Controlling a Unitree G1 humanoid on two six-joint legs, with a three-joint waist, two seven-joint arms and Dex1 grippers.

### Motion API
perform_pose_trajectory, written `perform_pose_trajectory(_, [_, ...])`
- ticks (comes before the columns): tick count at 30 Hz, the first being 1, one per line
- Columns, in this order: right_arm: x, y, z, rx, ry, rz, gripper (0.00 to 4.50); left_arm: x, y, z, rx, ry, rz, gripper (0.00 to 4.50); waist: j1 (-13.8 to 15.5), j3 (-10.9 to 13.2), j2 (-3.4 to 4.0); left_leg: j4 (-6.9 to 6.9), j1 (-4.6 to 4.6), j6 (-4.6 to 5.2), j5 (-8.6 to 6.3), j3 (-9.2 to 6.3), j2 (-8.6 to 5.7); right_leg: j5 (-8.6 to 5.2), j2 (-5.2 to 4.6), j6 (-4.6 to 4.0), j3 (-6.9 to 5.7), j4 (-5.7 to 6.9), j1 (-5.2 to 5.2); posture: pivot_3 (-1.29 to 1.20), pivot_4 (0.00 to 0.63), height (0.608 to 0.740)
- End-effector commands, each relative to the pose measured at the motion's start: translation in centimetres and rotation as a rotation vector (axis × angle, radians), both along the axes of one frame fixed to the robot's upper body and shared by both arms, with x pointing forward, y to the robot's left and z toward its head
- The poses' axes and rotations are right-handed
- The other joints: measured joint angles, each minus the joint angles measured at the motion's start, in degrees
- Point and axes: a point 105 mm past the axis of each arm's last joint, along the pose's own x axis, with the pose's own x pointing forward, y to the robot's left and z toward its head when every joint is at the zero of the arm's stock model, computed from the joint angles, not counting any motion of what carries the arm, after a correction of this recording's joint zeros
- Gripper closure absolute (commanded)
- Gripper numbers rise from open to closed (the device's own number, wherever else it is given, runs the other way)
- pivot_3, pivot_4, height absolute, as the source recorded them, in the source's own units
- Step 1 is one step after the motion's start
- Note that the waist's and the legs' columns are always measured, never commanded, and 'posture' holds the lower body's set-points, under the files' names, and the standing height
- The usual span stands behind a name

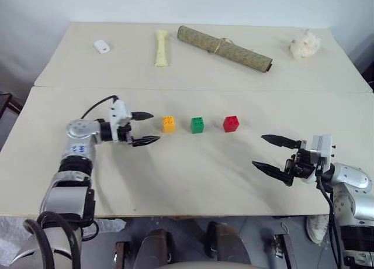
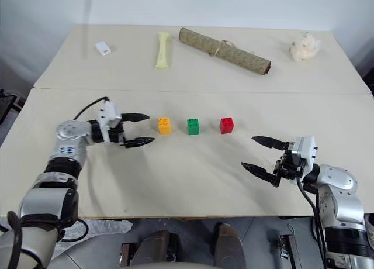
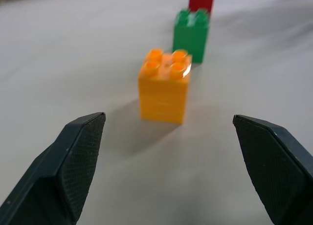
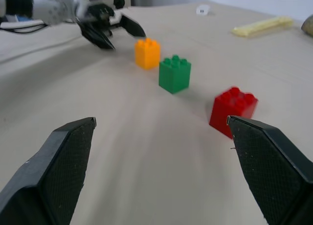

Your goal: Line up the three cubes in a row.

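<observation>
cubes: I've got all three sitting in a tidy row across the middle of the head view, studs up, small gaps between them, none touching.
orange-yellow cube [image 1: 168,124]: left end of the row, just right of my left gripper's tips.
green cube [image 1: 197,124]: middle spot, between the other two.
red cube [image 1: 231,123]: right end of the row, up and left of my right gripper.
left gripper [image 1: 146,128]: centre-left of the frame, pointing right at the orange-yellow cube. Fingers spread wide, nothing in them. From its wrist cam the cube sits just past the tips, not touching either one, with the other two lined up behind it.
right gripper [image 1: 269,152]: lower right of the frame, aimed left, fingers also wide apart and empty. It's clear of the red cube.
table [image 1: 193,181]: pale beige, with a seam running across above the cubes.
back of the table: small white rectangular object [image 1: 101,46] at upper left, a pale yellow stick thing [image 1: 161,48] next to it, a rolled mat [image 1: 224,48] lying at a slant top centre, and a white fluffy clump [image 1: 305,45] at upper right. All well away from the cubes.
</observation>
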Motion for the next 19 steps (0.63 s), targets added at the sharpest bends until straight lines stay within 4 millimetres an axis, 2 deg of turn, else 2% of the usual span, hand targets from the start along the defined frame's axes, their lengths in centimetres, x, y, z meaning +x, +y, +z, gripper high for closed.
perform_pose_trajectory(1, [1.3,-1.7,1.5,-0.024,-0.040,0.020,0.00,-2.2,2.9,2.1,-0.059,-0.058,-0.002,0.05,-0.60,0.00,0.00,0.01,0.00,0.00,0.00,0.00,0.01,0.00,0.00,0.00,0.02,0.02,0.00,0.00,0.150,0.740])
perform_pose_trajectory(4, [2.3,-2.0,2.8,-0.007,-0.059,0.076,0.00,-4.4,5.0,1.9,-0.042,-0.041,0.026,0.05,-1.32,0.03,0.05,-0.02,0.03,0.00,0.00,-0.04,0.05,-0.02,0.00,-0.04,0.01,0.03,-0.01,0.00,0.150,0.740])
perform_pose_trajectory(9, [2.8,-1.6,4.1,-0.009,-0.075,0.162,0.00,-5.4,6.5,3.3,-0.078,-0.059,0.111,0.05,-0.71,0.05,0.07,0.11,-0.05,0.00,0.00,-0.17,0.05,-0.03,-0.07,-0.06,-0.06,0.12,-0.01,0.00,0.150,0.740])
perform_pose_trajectory(16, [4.2,-1.1,4.7,-0.027,-0.086,0.187,0.00,-5.2,7.3,3.8,-0.042,-0.096,0.159,0.05,-0.65,0.07,0.10,0.26,-0.11,0.00,-0.01,-0.33,0.04,-0.03,-0.07,-0.06,-0.08,0.18,0.00,0.00,0.150,0.740])
perform_pose_trajectory(19, [4.4,-1.0,4.7,-0.030,-0.087,0.194,0.00,-5.2,7.7,3.2,0.003,-0.089,0.184,0.05,-0.78,0.07,0.10,0.25,-0.11,-0.01,-0.01,-0.29,0.04,-0.03,-0.07,-0.06,-0.10,0.17,-0.01,0.00,0.150,0.740])
